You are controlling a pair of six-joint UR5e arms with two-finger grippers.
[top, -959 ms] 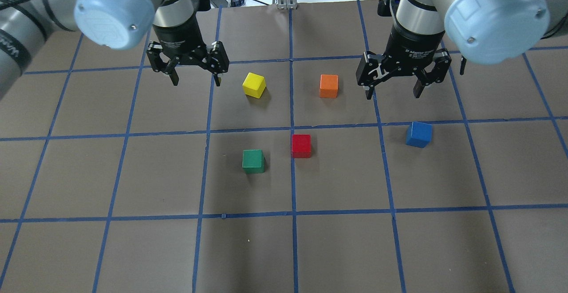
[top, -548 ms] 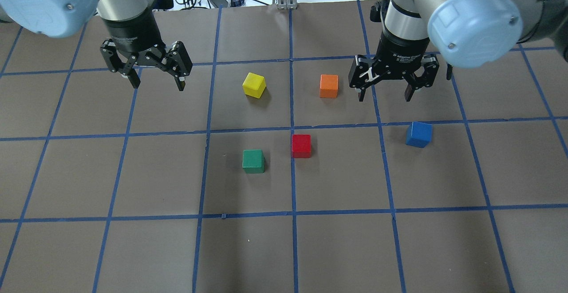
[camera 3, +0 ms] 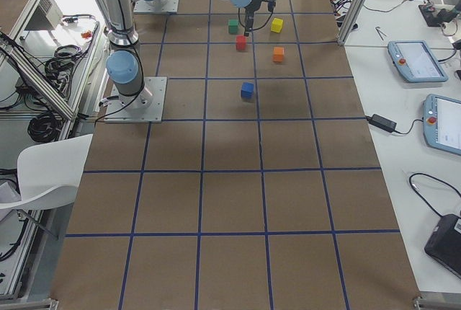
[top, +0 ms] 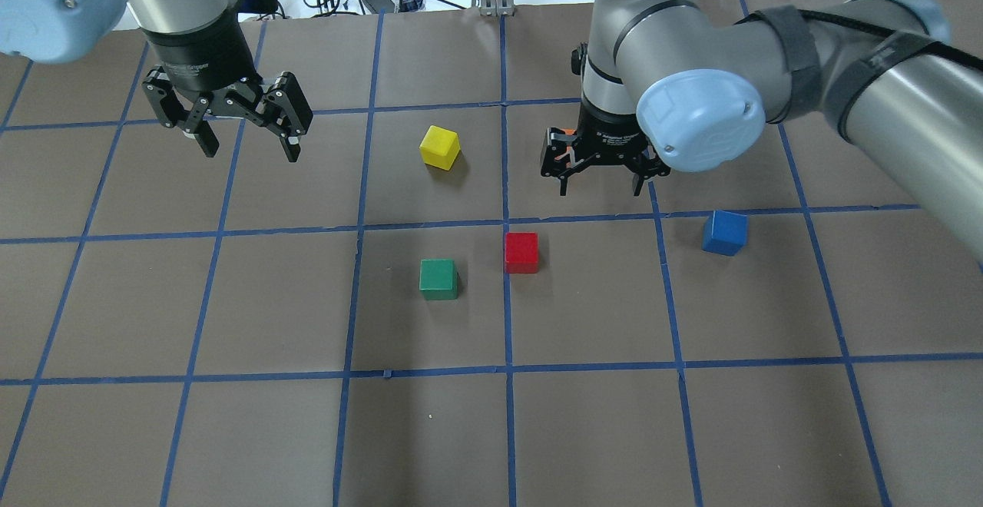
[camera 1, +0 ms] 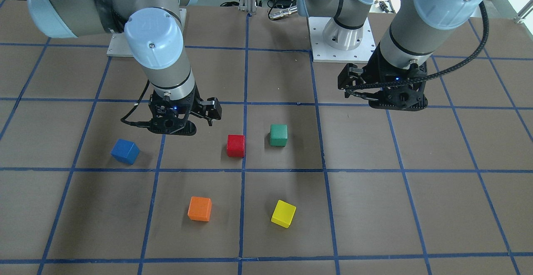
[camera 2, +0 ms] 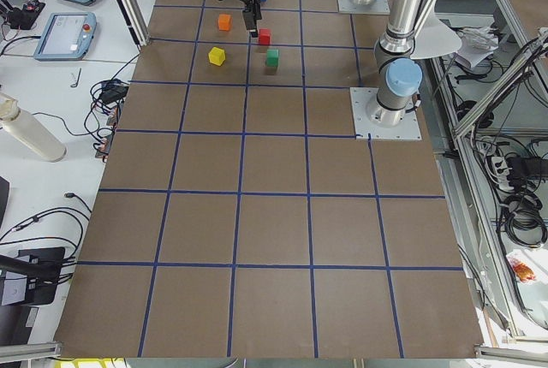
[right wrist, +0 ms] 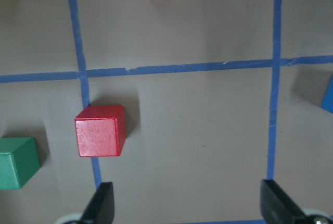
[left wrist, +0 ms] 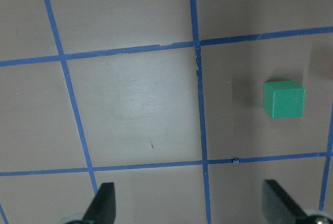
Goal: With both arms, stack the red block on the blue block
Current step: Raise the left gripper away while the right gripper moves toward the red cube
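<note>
A: Well, entry one — red block (top: 521, 252): status?
B: Flat on the worktop (top: 584, 415), touching a tape line, ungrasped. The blue block (top: 724, 232) sits well apart, nothing on top.
A: And the right arm (top: 695, 119)?
B: It hovers near the red block, not over it — jaws spread wide, empty.
A: And the left arm (top: 192, 23)?
B: Well apart from both blocks, jaws wide, holding nothing.
A: Tally?
B: Nothing completed, by my judgement. Outstanding: grasp, lift, carry, place, release.
</note>
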